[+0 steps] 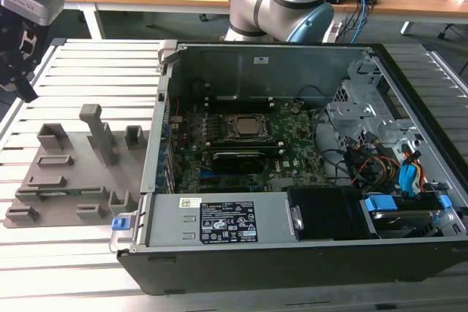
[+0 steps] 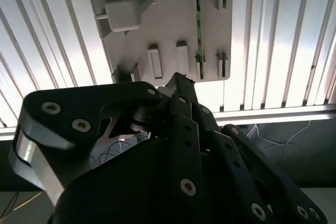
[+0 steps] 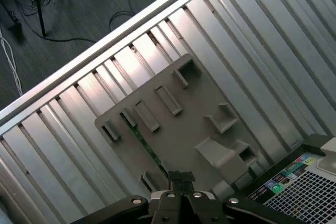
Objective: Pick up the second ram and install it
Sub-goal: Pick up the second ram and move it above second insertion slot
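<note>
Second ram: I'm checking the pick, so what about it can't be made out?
Second ram, both wrist views: edge-on, chips and label hidden by the grey holder tray.
Exterior view: a green sliver, too small for detail.
First wrist view: the gripper covers the tray beside its end.

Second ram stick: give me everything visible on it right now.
The long narrow green circuit-board ram stick stands on its long edge in a slot of the grey plastic holder tray, only its thin top edge showing; chips and label are hidden. The slot's walls touch it; the tool hangs above, apart.
</note>
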Action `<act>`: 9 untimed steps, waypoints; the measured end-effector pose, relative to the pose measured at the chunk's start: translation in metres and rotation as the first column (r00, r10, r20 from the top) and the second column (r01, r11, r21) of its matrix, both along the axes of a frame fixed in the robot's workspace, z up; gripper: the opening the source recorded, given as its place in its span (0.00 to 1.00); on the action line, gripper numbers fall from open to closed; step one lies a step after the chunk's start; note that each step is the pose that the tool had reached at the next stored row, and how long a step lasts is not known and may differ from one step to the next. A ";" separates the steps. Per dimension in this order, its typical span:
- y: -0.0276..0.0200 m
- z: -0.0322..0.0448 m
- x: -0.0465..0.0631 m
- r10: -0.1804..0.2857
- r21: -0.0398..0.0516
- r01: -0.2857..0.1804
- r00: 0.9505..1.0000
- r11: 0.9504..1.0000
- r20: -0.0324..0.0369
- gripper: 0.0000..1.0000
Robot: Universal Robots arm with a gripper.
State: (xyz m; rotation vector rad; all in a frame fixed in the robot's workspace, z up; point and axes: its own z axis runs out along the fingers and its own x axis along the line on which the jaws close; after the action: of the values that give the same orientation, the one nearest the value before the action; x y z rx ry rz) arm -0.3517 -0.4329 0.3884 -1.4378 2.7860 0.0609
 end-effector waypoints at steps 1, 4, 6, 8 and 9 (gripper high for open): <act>0.0000 0.0000 0.000 0.007 0.000 -0.007 1.000 1.000 0.000 0.11; 0.0000 0.0000 0.000 0.057 0.000 -0.057 0.998 0.998 0.000 0.11; 0.0000 0.0000 0.000 0.096 0.000 -0.096 0.995 0.995 0.000 0.11; 0.0000 0.0000 0.000 0.131 0.000 -0.131 0.991 0.991 0.000 0.11; 0.0000 -0.0001 0.000 0.150 -0.002 -0.150 0.989 0.989 0.000 0.11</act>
State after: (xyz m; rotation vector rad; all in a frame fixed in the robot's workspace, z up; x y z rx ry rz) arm -0.3516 -0.4330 0.3884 -1.6453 2.6731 0.0593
